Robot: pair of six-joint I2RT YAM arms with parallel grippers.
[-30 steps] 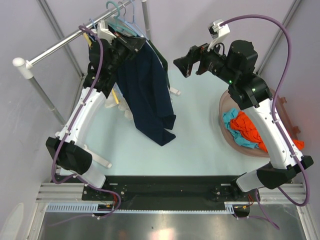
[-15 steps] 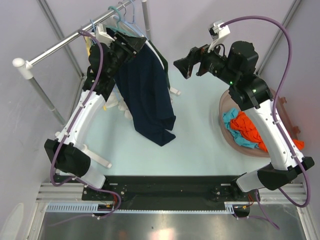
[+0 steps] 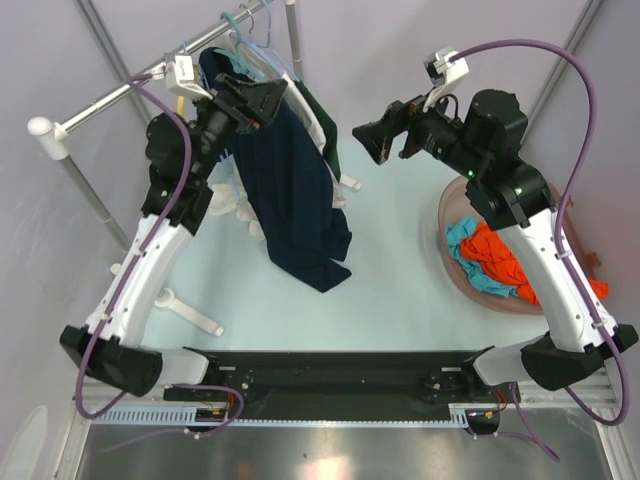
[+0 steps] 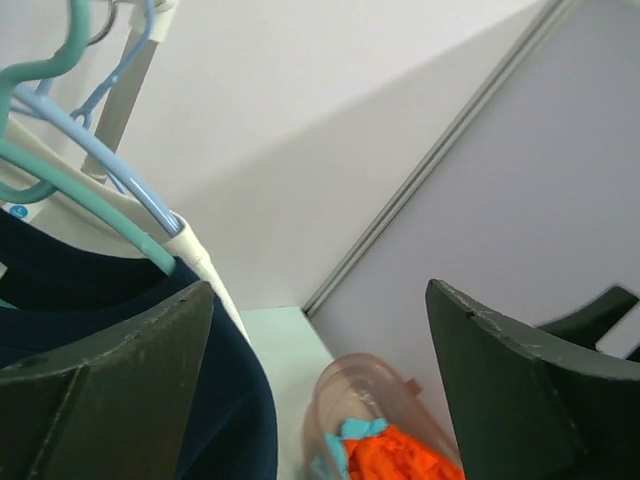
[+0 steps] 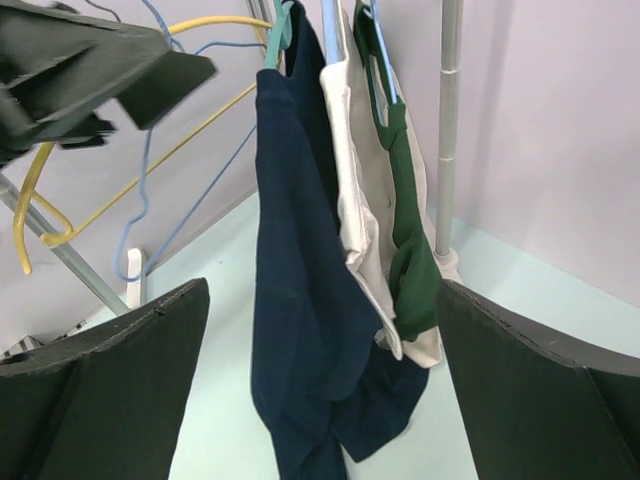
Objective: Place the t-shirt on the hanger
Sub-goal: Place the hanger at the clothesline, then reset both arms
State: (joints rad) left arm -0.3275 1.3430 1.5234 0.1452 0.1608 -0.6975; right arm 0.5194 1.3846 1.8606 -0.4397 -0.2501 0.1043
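Pinkish tub (image 3: pixel 445 215), orange garment (image 3: pixel 497 255) and teal cloth (image 3: pixel 462 238) inside, t-shirt (image 3: pixel 290 190) hanging apart

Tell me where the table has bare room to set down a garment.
Bare table lies between the navy t-shirt and the basket, and between its hem and the near edge. The rail is crowded with hangers and garments.

Robotics laboratory test cell. Indicators: plain lavender wall panels (image 3: pixel 420 30) joined by metal frame struts (image 4: pixel 437 150) enclose a pale tabletop (image 3: pixel 400 280); two cabled robot arms (image 3: pixel 140 270) are bolted to a black mounting plate (image 3: pixel 340 380) at the near edge; a garment rail (image 3: pixel 95 100) with the navy t-shirt (image 3: pixel 290 190) stands far left.
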